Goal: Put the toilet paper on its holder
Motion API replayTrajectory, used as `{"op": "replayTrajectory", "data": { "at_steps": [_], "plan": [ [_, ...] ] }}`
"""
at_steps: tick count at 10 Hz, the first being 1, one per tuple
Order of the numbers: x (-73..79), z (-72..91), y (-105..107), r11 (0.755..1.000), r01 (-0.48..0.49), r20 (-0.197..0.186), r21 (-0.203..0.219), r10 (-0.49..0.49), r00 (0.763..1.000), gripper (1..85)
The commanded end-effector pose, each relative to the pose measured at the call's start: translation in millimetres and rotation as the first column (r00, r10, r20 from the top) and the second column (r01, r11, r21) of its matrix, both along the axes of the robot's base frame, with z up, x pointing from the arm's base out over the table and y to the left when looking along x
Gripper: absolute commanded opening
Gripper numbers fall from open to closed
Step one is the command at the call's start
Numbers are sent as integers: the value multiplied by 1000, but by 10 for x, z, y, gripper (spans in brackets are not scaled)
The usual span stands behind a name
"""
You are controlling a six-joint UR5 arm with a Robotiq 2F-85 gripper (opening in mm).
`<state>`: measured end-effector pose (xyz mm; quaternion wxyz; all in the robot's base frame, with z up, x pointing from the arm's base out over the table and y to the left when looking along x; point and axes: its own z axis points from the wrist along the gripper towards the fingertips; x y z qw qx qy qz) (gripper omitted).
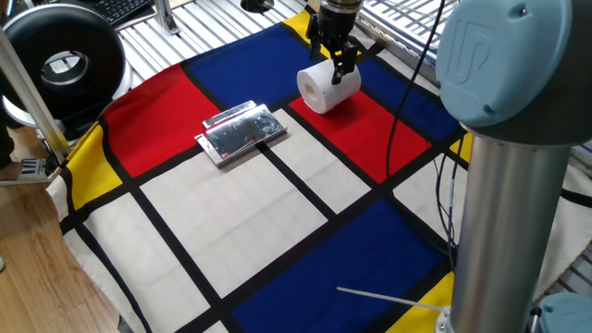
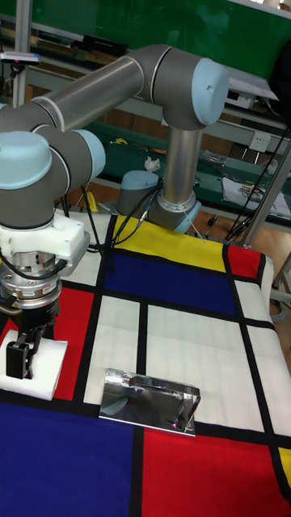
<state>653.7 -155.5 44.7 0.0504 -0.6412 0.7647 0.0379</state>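
The toilet paper (image 1: 324, 92), a fat white roll, lies on its side on a red patch of the cloth toward the back. My gripper (image 1: 331, 67) comes down on it from above, its black fingers shut against the roll's ends. In the tall fixed view the gripper (image 2: 24, 359) grips the same toilet paper (image 2: 47, 367) at the left edge. The holder (image 1: 242, 131), a shiny silver plate, lies flat to the left of the roll, a short gap away. It shows as a mirror-like holder (image 2: 149, 398) in the tall view.
A big black round device (image 1: 65, 60) stands at the back left beside a metal post. The arm's grey column (image 1: 504, 185) fills the right foreground, with black cables (image 1: 407, 102) hanging near the roll. The colour-blocked cloth (image 1: 277, 231) ends at the wooden floor on the left.
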Motion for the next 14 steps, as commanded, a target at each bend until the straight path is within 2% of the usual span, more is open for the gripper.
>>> {"op": "replayTrajectory", "data": {
  "at_steps": [1, 2, 3, 5, 6, 8, 10, 11, 14],
  "plan": [
    [98, -56, -162, 998, -12, 24, -66, 13, 1000, 830],
    [141, -35, -231, 993, -5, 40, -116, 10, 999, 817],
    [189, -21, -231, 990, 9, 57, -144, -1, 998, 670],
    [215, 15, -212, 984, 64, 80, -163, -52, 995, 297],
    [197, 58, -234, 976, 108, 94, -189, -91, 991, 27],
    [140, 196, -175, 950, 182, 124, -253, -155, 980, 10],
    [231, 175, -47, 963, 195, 127, -184, -174, 977, 10],
    [194, 156, -30, 959, 242, 112, -146, -227, 967, 10],
    [126, 107, -68, 957, 271, 88, -108, -262, 961, 10]
  ]
}}
